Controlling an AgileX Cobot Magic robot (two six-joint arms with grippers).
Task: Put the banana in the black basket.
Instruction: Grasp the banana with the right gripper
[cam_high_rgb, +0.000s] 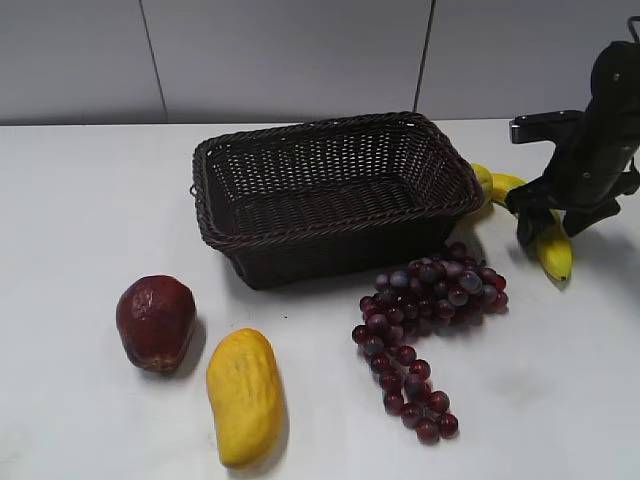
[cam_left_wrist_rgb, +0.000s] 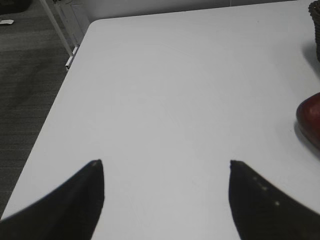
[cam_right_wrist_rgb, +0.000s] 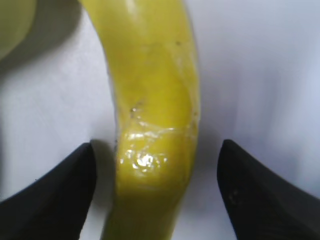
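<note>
So the banana (cam_high_rgb: 553, 246) is lying on the white worktop (cam_high_rgb: 90, 220) just off the right side of the black basket (cam_high_rgb: 335, 192), outside it, with its tapered end pointing toward the front. The right hand (cam_high_rgb: 545, 215) is down over it. In the right wrist view the banana (cam_right_wrist_rgb: 155, 125) runs straight up the middle between the two dark fingers (cam_right_wrist_rgb: 55, 190), and there's a bare strip of worktop on both sides, so the hand is spread wide around it and not touching the skin. Another small yellow fruit (cam_high_rgb: 483, 180) sits tucked against the basket's right rim, right beside the banana's far end; you can only see a sliver of it, so I can't tell much about its shape.

The left hand (cam_left_wrist_rgb: 165, 165) doesn't show in the exterior view. Its own wrist camera has the fingers spread wide over bare worktop with nothing between them, and the dark red fruit (cam_left_wrist_rgb: 310, 117) peeks in at the right edge.

In front of the basket: the red fruit (cam_high_rgb: 156, 322) at left, a fat smooth yellow fruit (cam_high_rgb: 245, 395) next to it, and a bunch of dark grapes (cam_high_rgb: 425, 320) trailing off the basket's front right corner. The basket has nothing in it.
</note>
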